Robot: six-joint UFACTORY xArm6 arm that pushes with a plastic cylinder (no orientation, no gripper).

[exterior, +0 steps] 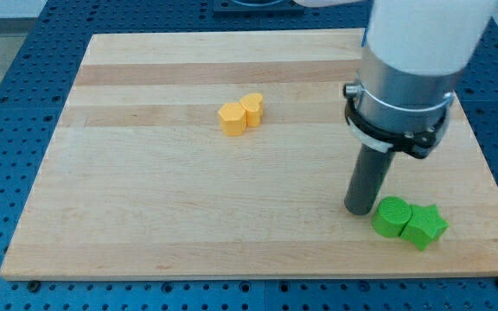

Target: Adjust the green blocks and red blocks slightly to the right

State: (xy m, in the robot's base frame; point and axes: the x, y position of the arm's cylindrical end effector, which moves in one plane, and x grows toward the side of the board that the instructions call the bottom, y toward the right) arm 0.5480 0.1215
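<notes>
Two green blocks lie touching near the board's bottom right: a round green block (392, 216) and a green star-shaped block (425, 227) to its right. My tip (359, 210) rests on the board just left of the round green block, very close to it or touching it. No red blocks show in this view; the arm's white and grey body (405, 78) covers part of the board's right side.
Two orange-yellow blocks sit touching at the board's upper middle: a hexagonal one (231, 118) and a heart-shaped one (252, 109). The wooden board (145, 190) lies on a blue perforated table; its right edge is near the green blocks.
</notes>
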